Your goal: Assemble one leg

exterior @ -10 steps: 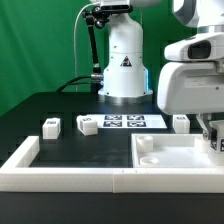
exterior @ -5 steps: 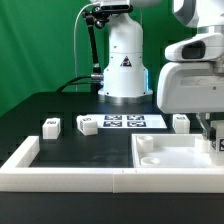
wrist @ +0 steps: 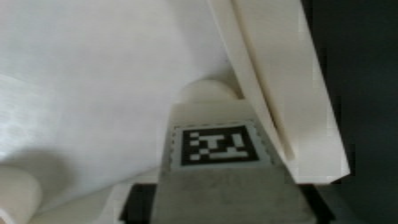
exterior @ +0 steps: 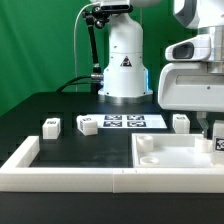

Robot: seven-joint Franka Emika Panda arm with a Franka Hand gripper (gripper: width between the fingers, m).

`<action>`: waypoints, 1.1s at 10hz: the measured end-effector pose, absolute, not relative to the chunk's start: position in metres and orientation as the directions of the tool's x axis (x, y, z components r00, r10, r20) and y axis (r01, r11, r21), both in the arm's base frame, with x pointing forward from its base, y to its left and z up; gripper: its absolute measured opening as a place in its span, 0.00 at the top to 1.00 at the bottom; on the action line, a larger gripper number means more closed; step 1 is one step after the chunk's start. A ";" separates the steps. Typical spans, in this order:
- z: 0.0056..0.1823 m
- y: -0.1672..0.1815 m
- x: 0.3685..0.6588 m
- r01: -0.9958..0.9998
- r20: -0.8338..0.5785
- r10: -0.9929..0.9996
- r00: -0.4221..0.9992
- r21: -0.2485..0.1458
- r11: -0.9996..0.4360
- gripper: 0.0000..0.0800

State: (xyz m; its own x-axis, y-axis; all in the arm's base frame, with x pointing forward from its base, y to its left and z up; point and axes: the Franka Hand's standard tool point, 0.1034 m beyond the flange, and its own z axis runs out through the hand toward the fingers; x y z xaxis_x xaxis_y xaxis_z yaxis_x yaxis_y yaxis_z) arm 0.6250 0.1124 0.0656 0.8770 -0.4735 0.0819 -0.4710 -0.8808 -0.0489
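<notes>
Wrist view: tagged leg (wrist: 217,150) clamped in tool (wrist: 210,195), standing over white panel (wrist: 89,90) beside its raised edge, presumably for seating in corner recess. Exterior view: three spare legs (exterior: 51,126) on desk (exterior: 60,110).

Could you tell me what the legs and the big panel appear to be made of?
The legs look like white plastic: matte, moulded blocks, each bearing a printed black-and-white tag. The panel also looks like white plastic, smooth with a soft sheen and rounded corner recesses; painted wood cannot be ruled out.
</notes>
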 end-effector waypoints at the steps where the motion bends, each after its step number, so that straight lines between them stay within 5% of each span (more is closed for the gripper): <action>1: 0.066 0.109 0.624 -0.514 0.082 -0.516 0.853 -0.046 -0.857 0.63; 7: 0.066 0.092 0.622 -0.671 0.096 -0.670 0.736 -0.021 -0.741 0.62; 8: 0.066 0.093 0.622 -0.671 0.096 -0.669 0.737 -0.022 -0.741 0.39; 9: 0.066 0.093 0.622 -0.671 0.096 -0.669 0.737 -0.021 -0.741 0.25; 11: 0.065 0.093 0.622 -0.671 0.096 -0.669 0.737 -0.021 -0.741 0.20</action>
